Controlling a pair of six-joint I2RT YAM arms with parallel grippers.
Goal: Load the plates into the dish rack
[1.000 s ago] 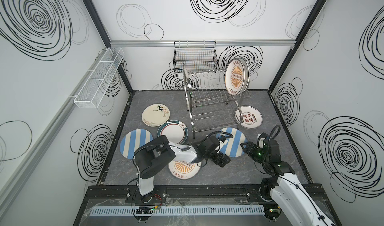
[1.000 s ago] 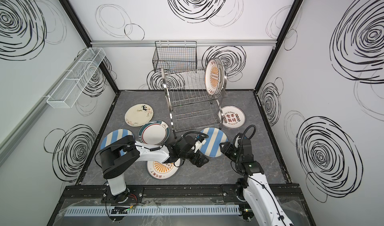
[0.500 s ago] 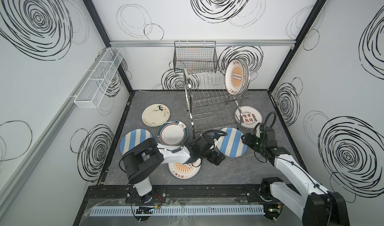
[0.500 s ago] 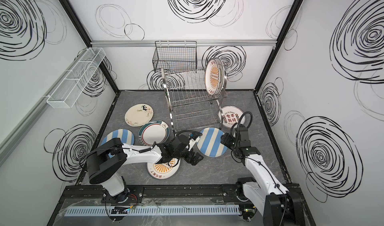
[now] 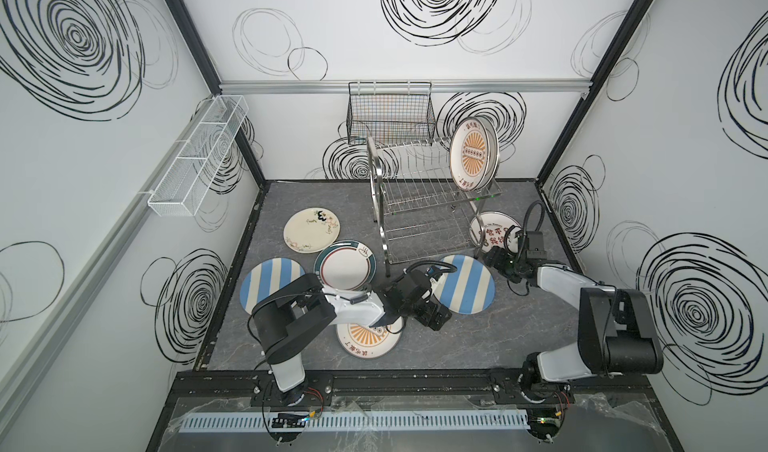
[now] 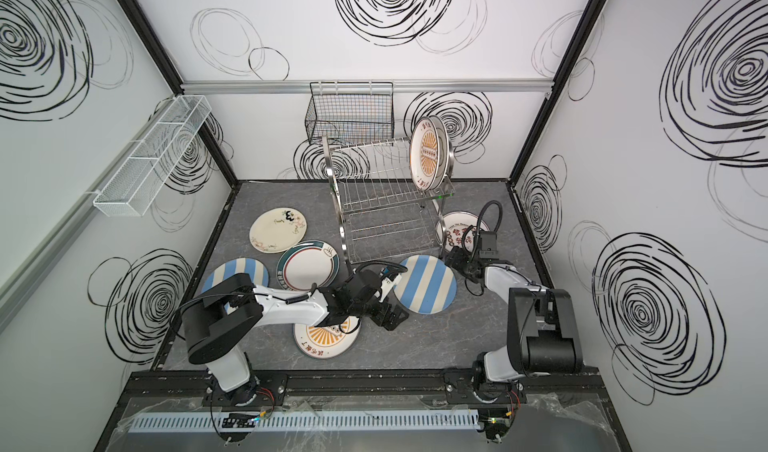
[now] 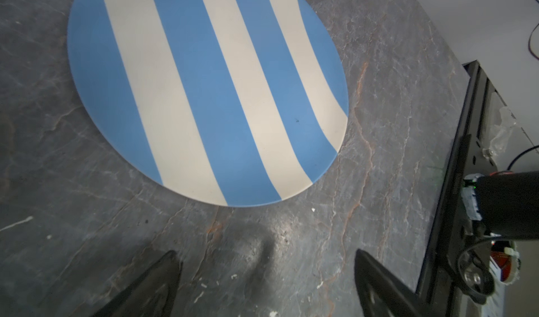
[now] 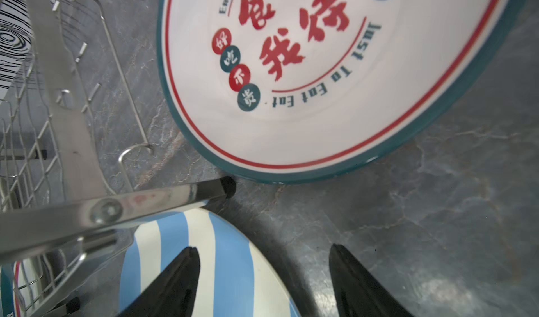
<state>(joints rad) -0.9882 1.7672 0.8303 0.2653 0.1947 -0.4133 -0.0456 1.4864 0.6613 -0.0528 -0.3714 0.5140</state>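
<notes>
Striped plate (image 5: 465, 283), blue and cream: lies flat on the table (image 5: 519, 346), just in front of the dish rack (image 5: 424, 179), between the two grippers. Judged to be the item in hand.

Right gripper (image 8: 262, 247): jaws spread wide, nothing held. One finger hangs over the striped plate's rim, the other over bare table.

Left gripper (image 7: 265, 252): jaws wide apart, empty, low over the table near the plate's opposite edge, not touching it.

Dish rack: one sunburst plate (image 5: 473, 156) and another plate right behind it stand on edge at the right end of the upper tier. The remaining slots look free.

Other stock, all flat on the table: character plate (image 8: 320, 67) beside the rack's right leg, second striped plate (image 5: 270, 283), teal-ringed plate (image 5: 345, 265), flowered plate (image 5: 311, 229), second sunburst plate (image 5: 368, 339).

Handling note: the rim sits nearly flush with the table, so a lower finger probably needs to slide under it before closing. The left gripper could brace the opposite edge against sliding. The rack foot (image 8: 227, 187) stands close, so a lift clear of it seems wise.
</notes>
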